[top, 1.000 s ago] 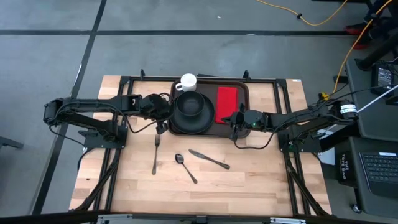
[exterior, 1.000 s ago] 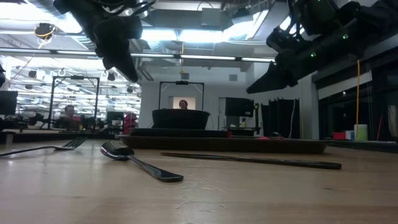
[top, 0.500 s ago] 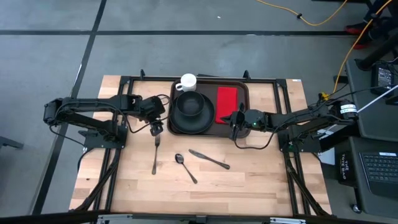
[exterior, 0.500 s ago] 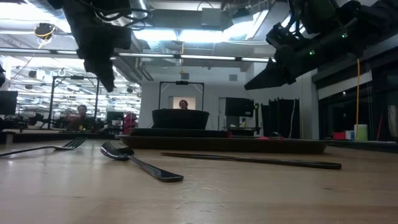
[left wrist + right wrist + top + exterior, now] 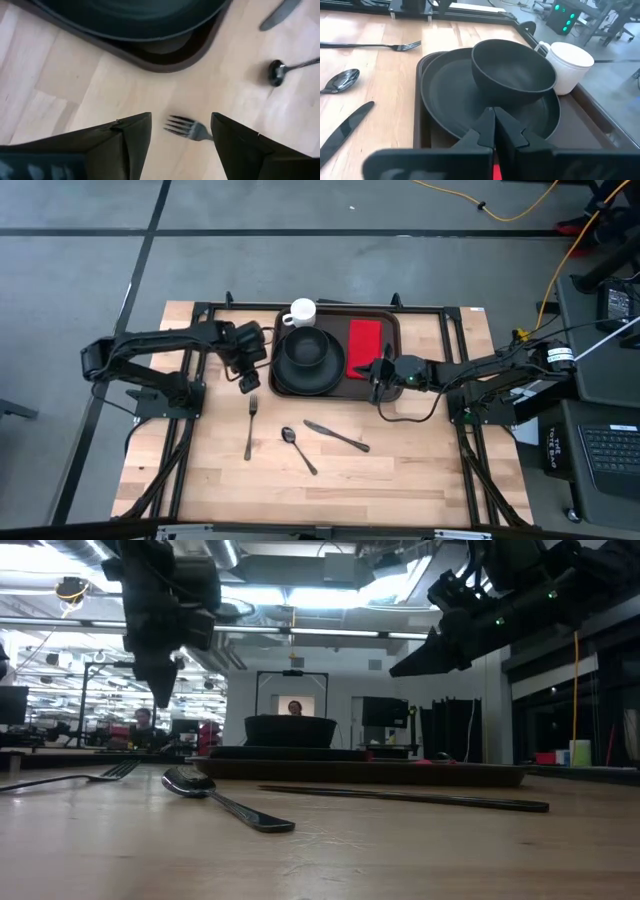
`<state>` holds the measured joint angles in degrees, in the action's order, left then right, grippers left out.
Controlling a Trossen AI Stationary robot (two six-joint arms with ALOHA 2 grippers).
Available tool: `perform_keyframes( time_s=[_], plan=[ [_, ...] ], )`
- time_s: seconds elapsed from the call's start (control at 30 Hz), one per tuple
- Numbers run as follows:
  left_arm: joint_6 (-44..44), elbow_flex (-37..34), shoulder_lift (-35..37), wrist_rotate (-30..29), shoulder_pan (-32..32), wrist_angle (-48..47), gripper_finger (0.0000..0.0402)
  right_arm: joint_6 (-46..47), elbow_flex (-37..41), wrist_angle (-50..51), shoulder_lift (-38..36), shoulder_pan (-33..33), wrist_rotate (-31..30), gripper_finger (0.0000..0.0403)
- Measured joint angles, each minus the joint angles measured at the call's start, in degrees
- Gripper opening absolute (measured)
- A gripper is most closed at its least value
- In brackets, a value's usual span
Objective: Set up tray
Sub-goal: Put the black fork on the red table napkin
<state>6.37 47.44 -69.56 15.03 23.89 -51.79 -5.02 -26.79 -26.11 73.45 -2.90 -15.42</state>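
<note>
Hanging just above the fork's tines, the left gripper [image 5: 181, 137] now has its fingers partly open with nothing in them; a second ago it was shut and sat close to the black plate [image 5: 310, 365], right at the left edge of the tray [image 5: 392, 320]; since then it has slid off to the side and opened up; so it looks like it is done with the plate and is getting ready to pick up the fork [image 5: 249, 428].

The tray sits at the back of the table [image 5: 420, 470], in the middle; on it are the black plate with a black bowl [image 5: 305, 345] on top, a white mug [image 5: 301, 311] at the back corner, and a red napkin [image 5: 364, 347] on the right part.

The fork lies on the wood just in front of the tray's left corner, with its tines pointing at the tray; the spoon [image 5: 298, 448] and the knife [image 5: 337, 436] lie near it, farther to the right; none of the three is on the tray yet.

The right gripper [image 5: 378, 377] waits over the front right part of the tray, by the napkin; its fingers are pressed together and hold nothing; it has not moved.

I think the dishes are set and the fork, spoon and knife are what is left; the fork is thin and flat on the wood, so the fingers must come down on both sides of it.
</note>
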Motion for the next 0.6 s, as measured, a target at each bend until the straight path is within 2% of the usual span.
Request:
perform_keyframes(
  time_s=[0.6],
  plan=[
    [-10.8, 0.1, -15.1, 0.5, -0.3, -3.1, 0.0196, 0.4, 0.0, 0.1, 0.0, 0.0, 0.0, 0.0008]
  ],
)
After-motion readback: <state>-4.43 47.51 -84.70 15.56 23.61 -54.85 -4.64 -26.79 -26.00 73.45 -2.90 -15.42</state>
